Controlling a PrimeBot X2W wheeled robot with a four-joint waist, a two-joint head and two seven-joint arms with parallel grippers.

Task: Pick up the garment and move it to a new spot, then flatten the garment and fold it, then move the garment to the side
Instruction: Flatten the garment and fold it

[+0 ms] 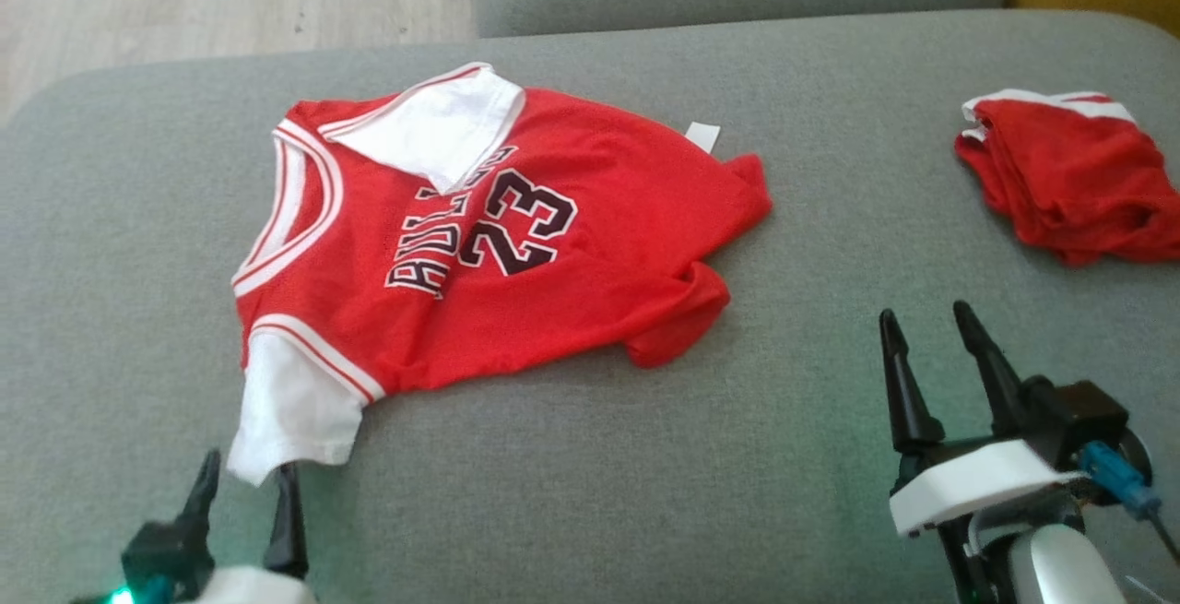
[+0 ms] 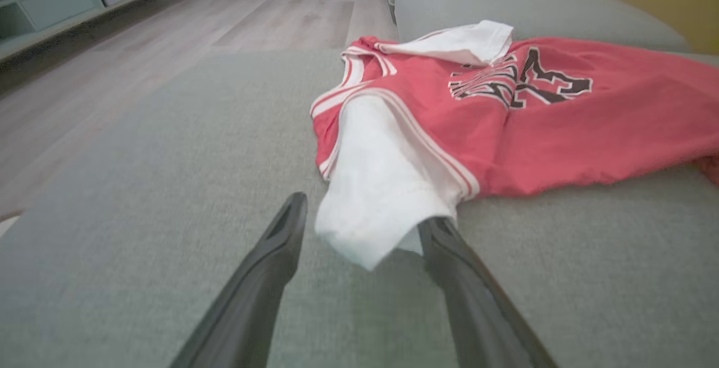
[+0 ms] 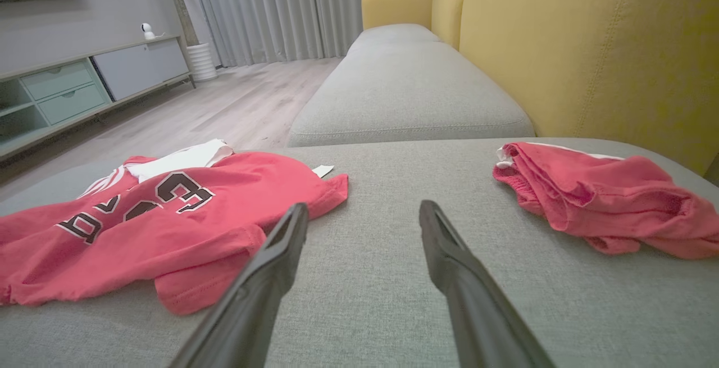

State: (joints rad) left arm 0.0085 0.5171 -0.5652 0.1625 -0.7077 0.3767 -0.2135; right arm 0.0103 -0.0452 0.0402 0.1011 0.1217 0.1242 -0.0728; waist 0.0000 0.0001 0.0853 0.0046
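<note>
Sofa cushion (image 1: pixel 590 493) bears the jersey (image 1: pixel 553 263) at 10 o'clock, its sleeve (image 1: pixel 290 410) seemingly loose inside the parted left hand (image 1: pixel 247 467), ready for flattening; right hand (image 1: pixel 925 311), likewise parted, at 4 o'clock.

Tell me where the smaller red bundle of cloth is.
In the head view the smaller red bundle lies at the far right of the grey sofa cushion, well apart from the red jersey and beyond the right gripper.

Soft daylight, left wrist view blurred
</note>
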